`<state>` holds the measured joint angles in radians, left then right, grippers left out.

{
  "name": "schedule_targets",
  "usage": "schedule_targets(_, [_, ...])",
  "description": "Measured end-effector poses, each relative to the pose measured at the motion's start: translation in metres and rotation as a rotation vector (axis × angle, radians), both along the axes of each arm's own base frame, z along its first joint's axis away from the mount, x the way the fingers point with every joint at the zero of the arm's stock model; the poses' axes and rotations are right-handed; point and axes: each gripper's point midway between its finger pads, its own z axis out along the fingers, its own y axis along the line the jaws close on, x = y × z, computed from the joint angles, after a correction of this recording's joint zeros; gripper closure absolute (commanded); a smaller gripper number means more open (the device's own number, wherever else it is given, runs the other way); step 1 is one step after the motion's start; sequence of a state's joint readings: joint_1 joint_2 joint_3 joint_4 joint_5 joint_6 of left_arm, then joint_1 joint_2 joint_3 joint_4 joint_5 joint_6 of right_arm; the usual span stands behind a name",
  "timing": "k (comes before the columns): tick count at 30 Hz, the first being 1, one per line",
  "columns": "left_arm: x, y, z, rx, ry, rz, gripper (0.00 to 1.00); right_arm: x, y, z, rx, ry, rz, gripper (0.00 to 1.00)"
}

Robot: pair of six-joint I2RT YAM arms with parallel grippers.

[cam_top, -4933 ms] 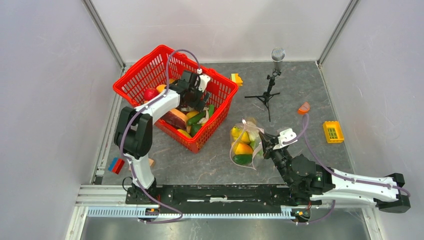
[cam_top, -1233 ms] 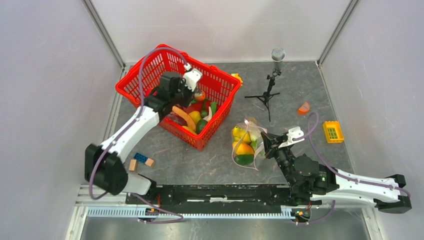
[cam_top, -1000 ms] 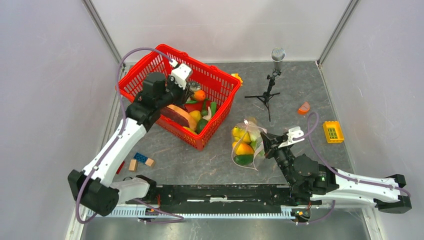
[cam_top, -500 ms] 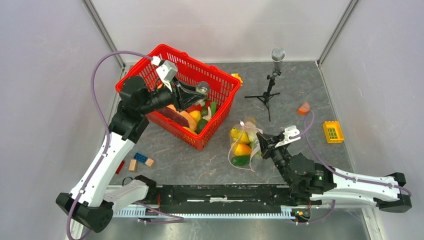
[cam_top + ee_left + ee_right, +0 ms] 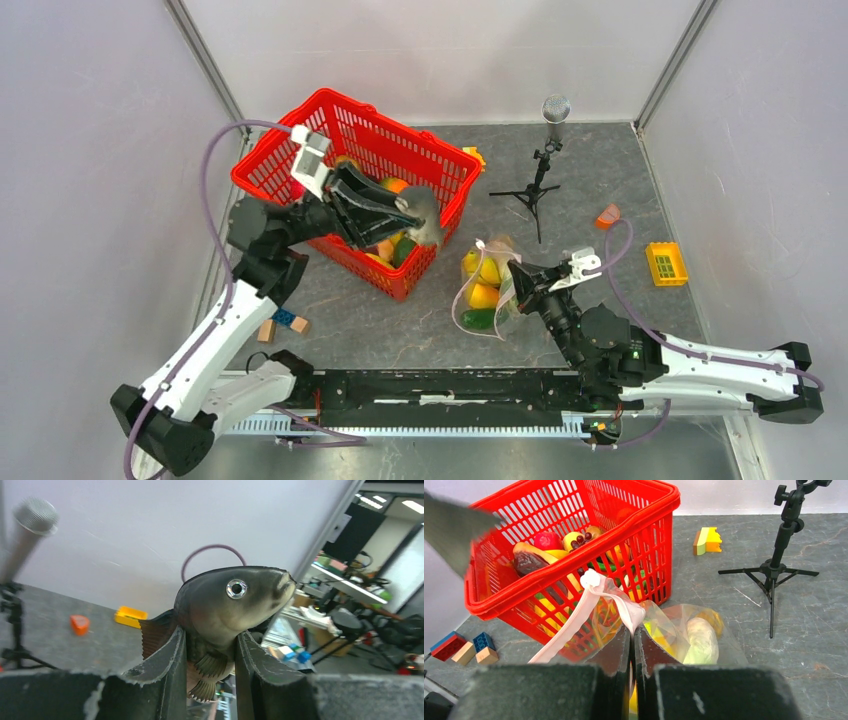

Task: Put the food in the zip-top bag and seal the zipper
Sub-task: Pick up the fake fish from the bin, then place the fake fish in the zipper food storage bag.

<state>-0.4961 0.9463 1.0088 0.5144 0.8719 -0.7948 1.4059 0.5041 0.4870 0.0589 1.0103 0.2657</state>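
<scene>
Nearest to us, the right hand [image 5: 519, 284] has its fingers pressed together on the zipper [image 5: 610, 596]. It pinches the pale pink strip and lifts one lip of the zip-top bag [image 5: 478, 300] off the worktop [image 5: 600, 170]. In the right wrist view the strip loops up from the pinch and trails down to the left, unjoined, so we judge the mouth to be open on the basket side. Inside the bag we see several pieces of food [image 5: 484, 296]: yellow, orange and green ones, and a pale one lying against the clear wall. That much of the job is done.

A little farther out, the left hand [image 5: 413, 213] is clamped on a toy fish [image 5: 232, 597], its two fingers gripping the belly with the head poking out past the tips. The fish hangs in the air over the near right wall of the red mesh basket [image 5: 656, 545], clear of the bag. We take the step in hand to be carrying the fish across to the bag's mouth.

Farther still, the basket holds plenty: a red fruit [image 5: 547, 540], a brown piece, and yellow, orange and green shapes piled against the mesh. We reckon the task is short of halfway, since each of these has to be lifted over in turn. Sealing is not begun, and the strip must yet be pressed shut along its whole length, which we expect will need the bag settled and both hands free.
</scene>
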Motion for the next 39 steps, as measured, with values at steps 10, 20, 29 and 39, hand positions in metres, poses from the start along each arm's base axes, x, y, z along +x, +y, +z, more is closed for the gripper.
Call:
schedule_targets(10, [-0.039,-0.043,-0.026,-0.044,0.103,-0.21,0.98,0.0,0.002,0.01,0.059,-0.009,-0.001,0.95])
schedule_targets(20, [-0.045,-0.065,-0.049,-0.019,0.094,-0.224,0.95,-0.002,0.0,0.017,0.112,-0.006,0.015,0.95])
schedule_targets(29, [-0.024,-0.101,-0.116,0.1,0.164,-0.202,0.93,-0.007,0.002,0.03,0.17,-0.009,0.059,0.95])
schedule_targets(39, [-0.003,-0.114,-0.161,0.231,0.133,-0.075,0.83,-0.011,0.003,0.041,0.207,-0.015,0.1,0.95])
